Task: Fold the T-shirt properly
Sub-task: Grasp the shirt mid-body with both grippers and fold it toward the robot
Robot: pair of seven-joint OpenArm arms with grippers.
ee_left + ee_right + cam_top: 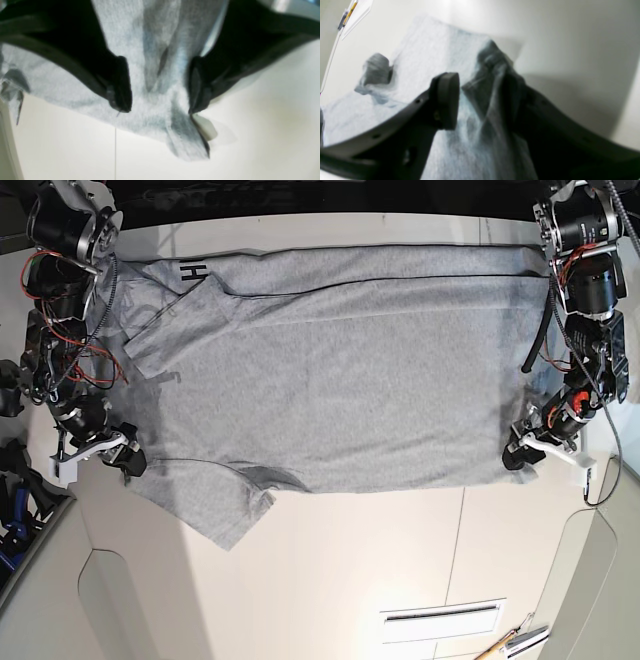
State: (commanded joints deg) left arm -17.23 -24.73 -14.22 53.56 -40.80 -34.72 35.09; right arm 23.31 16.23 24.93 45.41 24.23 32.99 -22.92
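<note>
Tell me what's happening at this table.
A two-armed robot is working on a grey T-shirt spread wide across the table, which isn't folded into shape yet. The left gripper and right gripper are at opposite sides of its near edge, each with fabric between its open fingers. A sleeve-like flap sticks out near the right gripper.

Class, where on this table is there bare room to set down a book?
The widest bare patch lies between the T-shirt's near edge and the white paper. It is crowded at both sides, around the left gripper and right gripper.
</note>
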